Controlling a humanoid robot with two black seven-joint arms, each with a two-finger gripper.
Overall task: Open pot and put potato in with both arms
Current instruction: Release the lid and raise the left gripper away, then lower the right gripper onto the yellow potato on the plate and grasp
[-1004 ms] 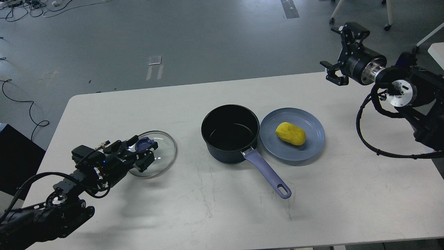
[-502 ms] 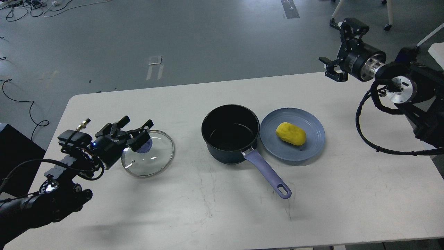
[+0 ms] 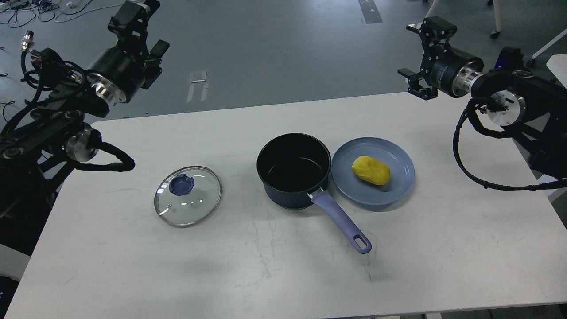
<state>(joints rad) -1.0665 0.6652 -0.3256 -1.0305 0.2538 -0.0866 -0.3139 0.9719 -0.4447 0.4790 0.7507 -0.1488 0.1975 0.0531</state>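
Note:
The dark pot stands open and empty at the table's middle, its purple handle pointing toward the front right. Its glass lid with a blue knob lies flat on the table to the pot's left. The yellow potato lies on a blue plate touching the pot's right side. My left gripper is raised high at the far left, open and empty, well away from the lid. My right gripper is open and empty, high over the table's far right edge, beyond the plate.
The white table spans the view, its far edge running behind the pot. Grey floor lies beyond, with cables at the top left and chair legs at the top right. The right arm's cable loops hang over the table's right edge.
My left gripper has let go of the lid's knob and swung up and back to the far left. The lid now lies alone. My right gripper shifted slightly left and up.

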